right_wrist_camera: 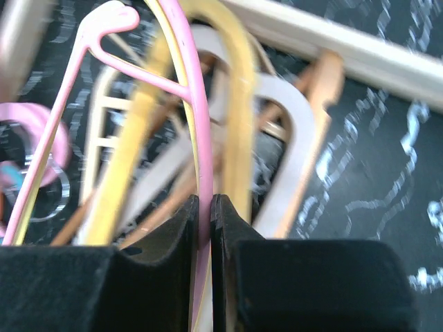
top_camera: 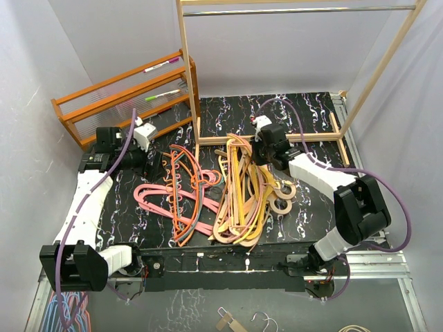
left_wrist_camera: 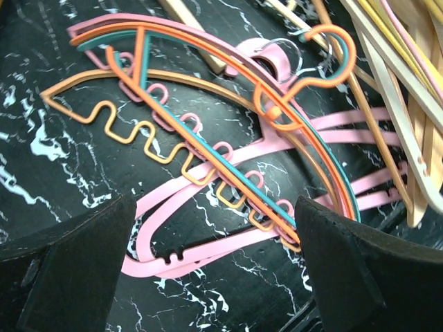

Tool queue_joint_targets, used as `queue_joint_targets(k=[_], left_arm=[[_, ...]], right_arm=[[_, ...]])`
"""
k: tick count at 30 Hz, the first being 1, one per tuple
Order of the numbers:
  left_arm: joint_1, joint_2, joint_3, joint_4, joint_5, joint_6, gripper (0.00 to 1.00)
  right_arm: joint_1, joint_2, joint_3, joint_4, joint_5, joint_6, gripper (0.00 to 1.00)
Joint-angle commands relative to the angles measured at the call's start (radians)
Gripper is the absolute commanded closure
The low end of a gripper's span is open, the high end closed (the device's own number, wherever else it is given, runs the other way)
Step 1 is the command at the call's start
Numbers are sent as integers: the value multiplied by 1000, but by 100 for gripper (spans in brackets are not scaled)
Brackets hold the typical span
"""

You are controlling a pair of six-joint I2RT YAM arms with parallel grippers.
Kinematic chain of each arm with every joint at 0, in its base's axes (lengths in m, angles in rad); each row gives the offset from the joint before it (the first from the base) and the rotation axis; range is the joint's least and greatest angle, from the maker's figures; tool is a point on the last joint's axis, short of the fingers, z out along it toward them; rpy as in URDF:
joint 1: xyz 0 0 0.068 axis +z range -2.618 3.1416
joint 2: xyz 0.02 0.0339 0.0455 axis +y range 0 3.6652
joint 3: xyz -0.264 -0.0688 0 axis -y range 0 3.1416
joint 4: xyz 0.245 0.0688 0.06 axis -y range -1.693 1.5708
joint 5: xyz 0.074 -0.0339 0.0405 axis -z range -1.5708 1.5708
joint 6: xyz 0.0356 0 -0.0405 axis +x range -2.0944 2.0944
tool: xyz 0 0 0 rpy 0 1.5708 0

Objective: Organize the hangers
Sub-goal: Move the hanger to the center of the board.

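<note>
Hangers lie in two heaps on the black marbled table. The left heap [top_camera: 181, 190] is pink, orange and teal; the right heap [top_camera: 242, 200] is tan wood and yellow. My left gripper [top_camera: 160, 164] hovers open over the left heap. In the left wrist view, my left gripper [left_wrist_camera: 214, 207] frames a wavy orange hanger [left_wrist_camera: 145, 135] and a pink hanger [left_wrist_camera: 208, 245], touching neither. My right gripper [top_camera: 260, 156] is at the far end of the right heap. In the right wrist view, my right gripper [right_wrist_camera: 205, 202] is shut on the thin bar of a pink hanger [right_wrist_camera: 199, 117], beside a yellow hanger [right_wrist_camera: 239, 104].
An orange-brown slatted rack [top_camera: 124, 97] stands at the back left. A tall pale wooden frame [top_camera: 185, 69] with a metal rail [top_camera: 297, 10] rises behind the heaps; its base bar [right_wrist_camera: 346, 52] lies just beyond my right gripper. More hangers [top_camera: 66, 315] lie below the table's near edge.
</note>
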Motion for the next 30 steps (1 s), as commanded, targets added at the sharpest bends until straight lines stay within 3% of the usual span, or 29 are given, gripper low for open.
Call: queue_joint_targets(k=[1, 4, 10, 13, 14, 15, 16, 17, 21, 23, 25, 27, 30], left_arm=[[-19, 11, 47, -124, 130, 223, 3], [-24, 27, 68, -228, 247, 394, 3], [-29, 79, 175, -309, 343, 524, 3], [-28, 106, 236, -367, 367, 586, 3], [-28, 111, 248, -371, 373, 591, 3], [-28, 116, 256, -377, 380, 593, 3], [-28, 119, 261, -382, 390, 596, 3], [-28, 121, 262, -384, 395, 598, 3], [-27, 121, 233, -391, 416, 619, 3], [-28, 120, 212, -379, 420, 610, 3], [-27, 117, 193, -341, 418, 554, 3], [-30, 116, 173, -263, 395, 448, 3], [-31, 113, 152, -142, 305, 249, 3]], right_arm=[[46, -87, -17, 290, -154, -203, 92], [46, -73, -6, 348, -250, -259, 92], [89, 80, 170, 206, -415, -338, 92], [137, 138, 217, 185, -365, -334, 79], [150, 142, 219, 196, -341, -327, 72], [164, 133, 214, 220, -320, -317, 56], [171, 118, 205, 244, -307, -306, 17], [175, 95, 196, 274, -301, -288, 3], [177, -33, 143, 370, -219, -158, 1], [177, -116, 89, 364, -148, -15, 2], [170, -187, 55, 291, -193, 48, 2], [168, -223, 72, 154, -232, 71, 8], [169, -254, 91, -112, -99, 179, 20]])
